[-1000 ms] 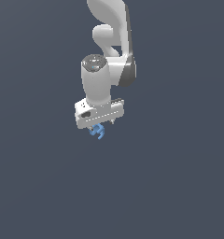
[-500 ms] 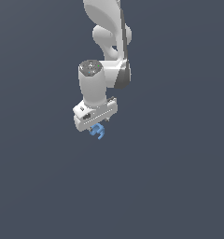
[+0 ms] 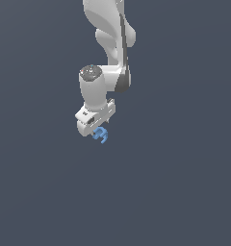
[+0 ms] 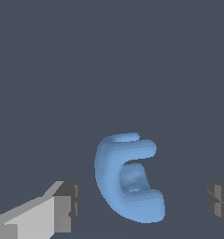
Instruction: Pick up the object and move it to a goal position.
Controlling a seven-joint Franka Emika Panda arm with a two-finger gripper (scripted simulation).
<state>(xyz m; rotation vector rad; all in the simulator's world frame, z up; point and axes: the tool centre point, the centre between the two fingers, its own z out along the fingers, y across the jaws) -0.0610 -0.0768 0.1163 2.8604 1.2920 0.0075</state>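
Fingers (image 4: 62, 207): two grey-tipped pads, seen in the wrist view at either side of the frame's lower part, spread wide with clear gaps between each pad and the piece lying between them; neither pad touches it in this view. Gripper (image 3: 99, 130): white, pointing downward, its body tilted slightly so that the end toward the exterior view's left sits lower than the end toward the exterior view's right. Object (image 4: 128, 182): small light-blue piece, C-shaped, with two rounded prongs curving out from a thick curved spine and a shallow hollow between them; in the wrist view it sits between the spread fingers, nearer the middle than either pad. In the exterior view the object (image 3: 100, 135) shows just below the gripper's underside, near its end toward the exterior view's left, much smaller than the gripper body. Whether it rests on the table or hangs free cannot be told. Long axis: runs along the spine, roughly across the line joining the two fingers; prongs point to one side of that line. Arm (image 3: 110, 43): white with a dark grey band, descending from the top of the exterior view, bending at a rounded joint, then dropping through a capped wrist cylinder to the gripper. Table (image 3: 185, 192): plain dark grey-blue surface filling both views.
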